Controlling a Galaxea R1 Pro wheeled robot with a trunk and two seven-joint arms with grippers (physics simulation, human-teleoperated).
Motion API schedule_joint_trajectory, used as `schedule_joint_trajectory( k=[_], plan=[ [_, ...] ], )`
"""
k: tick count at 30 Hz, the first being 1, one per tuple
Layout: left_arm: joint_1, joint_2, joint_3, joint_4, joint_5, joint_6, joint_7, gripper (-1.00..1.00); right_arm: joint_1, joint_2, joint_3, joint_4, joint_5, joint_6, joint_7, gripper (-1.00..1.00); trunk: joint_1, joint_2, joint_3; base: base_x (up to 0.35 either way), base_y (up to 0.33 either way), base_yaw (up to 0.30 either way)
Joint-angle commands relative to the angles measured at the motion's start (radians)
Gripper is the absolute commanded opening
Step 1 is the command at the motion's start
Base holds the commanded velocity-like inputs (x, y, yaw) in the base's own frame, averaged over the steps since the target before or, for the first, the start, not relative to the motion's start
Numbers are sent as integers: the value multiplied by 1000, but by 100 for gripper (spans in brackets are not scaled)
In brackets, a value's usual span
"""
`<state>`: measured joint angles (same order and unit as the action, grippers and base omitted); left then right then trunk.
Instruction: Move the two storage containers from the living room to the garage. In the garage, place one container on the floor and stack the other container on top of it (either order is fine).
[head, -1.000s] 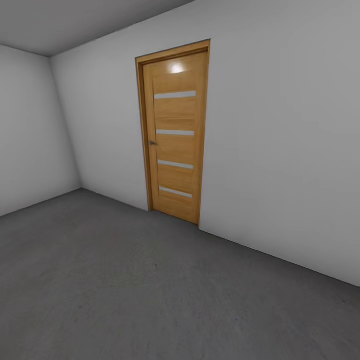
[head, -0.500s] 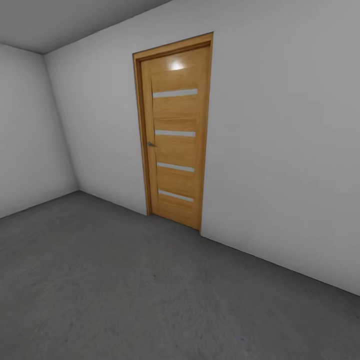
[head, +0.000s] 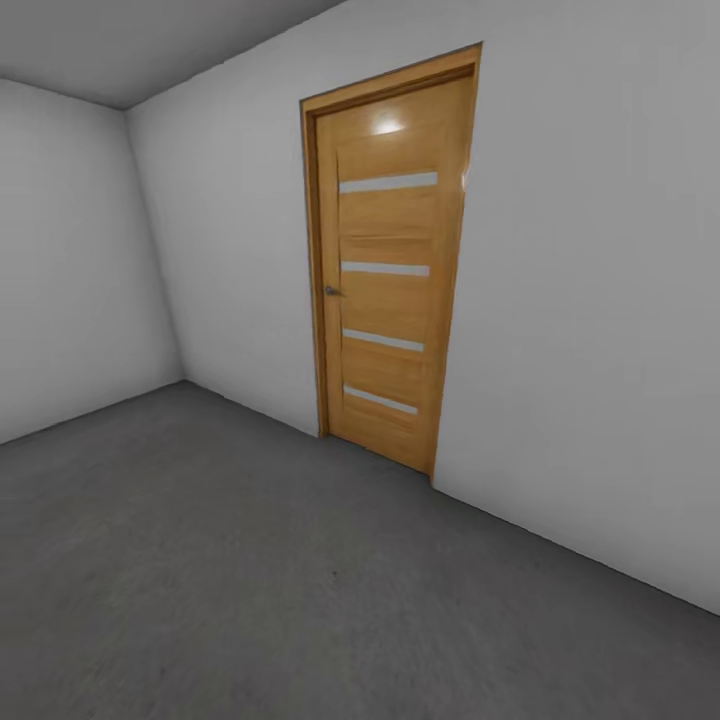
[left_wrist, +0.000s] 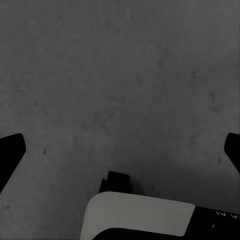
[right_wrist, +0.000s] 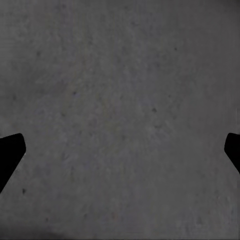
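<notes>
With both end effectors, left (left_wrist: 120, 150) and right (right_wrist: 120, 150), spread wide and empty above the dark grey mottled concrete floor (head: 250, 600), and no orange-red container in sight, drive squarely toward the closed honey-wood panelled door (head: 390, 270).

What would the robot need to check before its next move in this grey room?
1. Left claw free to grip: ok, fingers spread, nothing between.
2. Right claw free: ok, the same.
3. Way out: not ok, the wooden door is shut.
4. Path across the concrete floor to the door: ok.
5. Door handle within reach: cannot tell.
6. Where the orange-red containers are: cannot tell.
</notes>
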<state>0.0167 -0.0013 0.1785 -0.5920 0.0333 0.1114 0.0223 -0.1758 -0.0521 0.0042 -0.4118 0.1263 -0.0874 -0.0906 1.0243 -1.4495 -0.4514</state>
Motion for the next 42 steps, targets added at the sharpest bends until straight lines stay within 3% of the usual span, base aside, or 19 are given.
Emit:
schedule_joint_trajectory(
  k=[1, 9, 24, 42],
  plan=[
    [1, 0, 0, -3, 4, 7, 2, 100, -1, 0, 0, 1, 10, -2, -5, 100, 1, 0, -1, 318, 166, 249],
    [0, 0, 1, -3, 3, 7, 2, 100, -1, 0, 0, 1, 10, -2, -5, 100, 1, 0, -1, 317, 169, 201],
    [1, 0, 1, -3, 3, 7, 2, 100, -1, 0, 0, 1, 10, -2, -5, 100, 1, 0, -1, 306, 184, 5],
    [0, 0, 1, -3, 3, 7, 2, 100, -1, 0, 0, 1, 10, -2, -5, 100, 1, 0, -1, 283, 216, -250]
  ],
)
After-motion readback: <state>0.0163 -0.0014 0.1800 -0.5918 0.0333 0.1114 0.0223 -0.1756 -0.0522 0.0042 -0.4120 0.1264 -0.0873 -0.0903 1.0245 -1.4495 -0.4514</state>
